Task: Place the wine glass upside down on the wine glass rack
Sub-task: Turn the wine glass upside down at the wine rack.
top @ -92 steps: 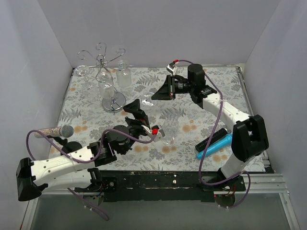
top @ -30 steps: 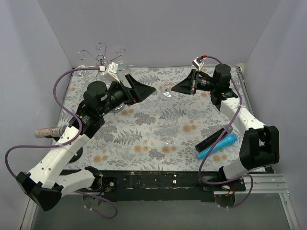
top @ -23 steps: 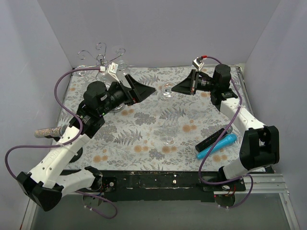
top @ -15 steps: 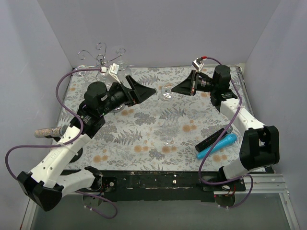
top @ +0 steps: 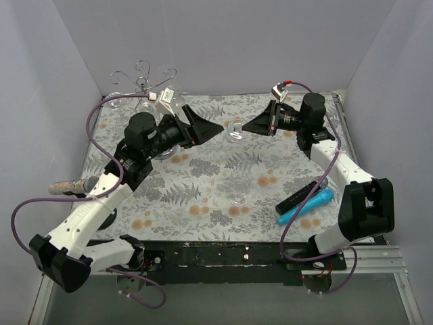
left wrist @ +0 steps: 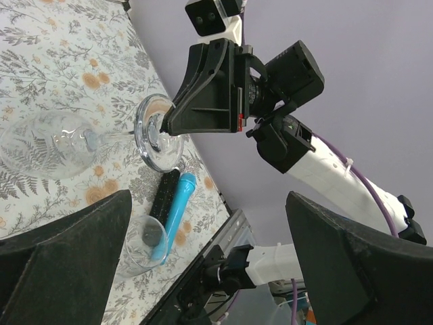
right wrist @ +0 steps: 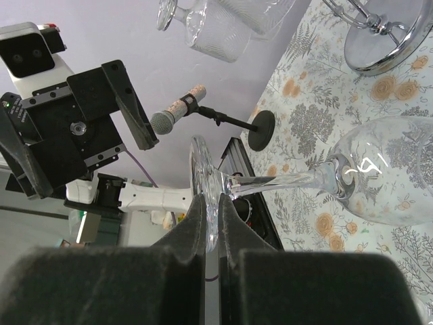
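Note:
The wine glass [top: 234, 129] hangs upside down in the air over the back middle of the table. My right gripper [top: 245, 126] is shut on its round foot [right wrist: 203, 177], and the stem leads to the bowl [right wrist: 385, 169]. My left gripper [top: 214, 127] stands open just left of the glass, facing it, with nothing between its fingers [left wrist: 61, 257]. In the left wrist view the glass's bowl [left wrist: 47, 145] lies ahead of that gripper. The wine glass rack [top: 142, 80] stands at the back left with other glasses hanging from it. Its shiny base [right wrist: 382, 40] shows in the right wrist view.
A second clear glass [top: 237, 196] stands on the flowered cloth near the front middle. A blue microphone [top: 308, 203] and a black bar [top: 298, 195] lie at the right. A grey microphone on a black stand [top: 67, 184] sits at the left edge.
The left arm has risen and edged right, closer to the glass. The right gripper still holds the glass by its foot and has moved right.

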Robot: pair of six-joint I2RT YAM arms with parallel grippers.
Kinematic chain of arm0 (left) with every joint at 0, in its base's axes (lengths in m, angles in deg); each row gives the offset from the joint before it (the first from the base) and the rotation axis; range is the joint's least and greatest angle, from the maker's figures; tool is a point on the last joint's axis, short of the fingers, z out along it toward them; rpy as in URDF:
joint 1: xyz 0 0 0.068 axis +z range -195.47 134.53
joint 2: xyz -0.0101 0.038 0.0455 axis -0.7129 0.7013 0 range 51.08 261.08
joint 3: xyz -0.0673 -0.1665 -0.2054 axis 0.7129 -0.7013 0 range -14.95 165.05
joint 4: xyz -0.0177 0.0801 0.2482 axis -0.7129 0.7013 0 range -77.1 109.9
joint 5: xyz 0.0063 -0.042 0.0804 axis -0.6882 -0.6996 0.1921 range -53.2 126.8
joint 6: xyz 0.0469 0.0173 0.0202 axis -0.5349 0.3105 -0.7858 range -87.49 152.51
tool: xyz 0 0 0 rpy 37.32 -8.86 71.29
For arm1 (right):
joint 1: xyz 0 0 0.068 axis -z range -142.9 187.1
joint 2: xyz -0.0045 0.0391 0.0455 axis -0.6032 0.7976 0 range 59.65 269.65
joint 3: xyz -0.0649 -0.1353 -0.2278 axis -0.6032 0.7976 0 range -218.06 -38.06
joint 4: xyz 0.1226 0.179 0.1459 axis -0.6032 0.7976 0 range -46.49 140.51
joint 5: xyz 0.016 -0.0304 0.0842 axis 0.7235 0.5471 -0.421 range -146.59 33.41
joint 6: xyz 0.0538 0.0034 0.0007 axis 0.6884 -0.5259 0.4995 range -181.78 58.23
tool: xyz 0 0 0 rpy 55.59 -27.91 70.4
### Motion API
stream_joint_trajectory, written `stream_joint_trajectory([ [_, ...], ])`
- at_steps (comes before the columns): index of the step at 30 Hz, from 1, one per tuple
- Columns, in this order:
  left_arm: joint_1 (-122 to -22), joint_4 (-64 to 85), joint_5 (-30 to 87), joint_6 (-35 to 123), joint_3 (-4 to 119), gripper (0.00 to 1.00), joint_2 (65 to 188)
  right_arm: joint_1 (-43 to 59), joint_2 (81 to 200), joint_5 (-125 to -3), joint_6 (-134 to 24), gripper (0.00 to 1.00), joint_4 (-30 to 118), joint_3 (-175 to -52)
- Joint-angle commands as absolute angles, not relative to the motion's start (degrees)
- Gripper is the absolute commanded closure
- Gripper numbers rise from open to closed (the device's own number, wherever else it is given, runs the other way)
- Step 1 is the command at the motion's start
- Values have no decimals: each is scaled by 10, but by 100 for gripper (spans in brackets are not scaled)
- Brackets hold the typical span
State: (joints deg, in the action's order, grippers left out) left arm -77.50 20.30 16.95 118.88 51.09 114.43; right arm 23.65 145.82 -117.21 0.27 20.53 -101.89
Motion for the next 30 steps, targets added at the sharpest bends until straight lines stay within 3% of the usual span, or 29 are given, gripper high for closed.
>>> stream_joint_trajectory([
  [1,-771,182,147,1189,511,2,1155,241,1431,-1182,12,99,151,-1023],
  [16,-768,161,141,1228,518,4,1221,241,1439,-1186,33,99,130,-1020],
  [30,-769,111,94,1260,539,40,1290,229,1442,-1189,43,99,118,-1017],
])
